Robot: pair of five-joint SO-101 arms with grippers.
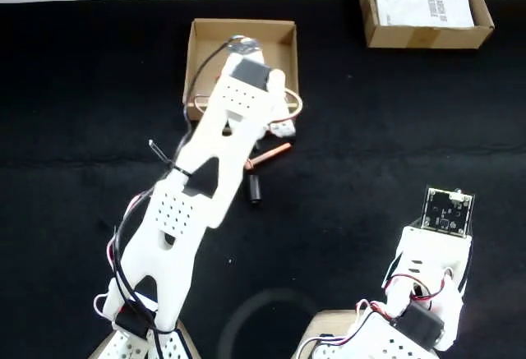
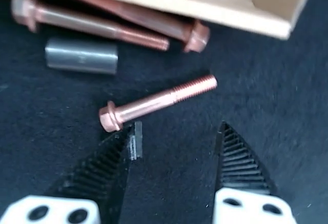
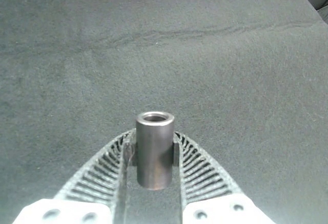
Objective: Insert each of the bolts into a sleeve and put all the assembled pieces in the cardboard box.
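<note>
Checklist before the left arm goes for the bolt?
1. Left gripper open: ok.
2. Bolt lying free on the cloth just ahead of it: ok.
3. Bolt apart from spare sleeve and other bolts: ok.
4. Right gripper shut on sleeve, held upright, bore end free: ok.
5. Box room for assembled pieces: cannot tell, arm covers much of it.
</note>
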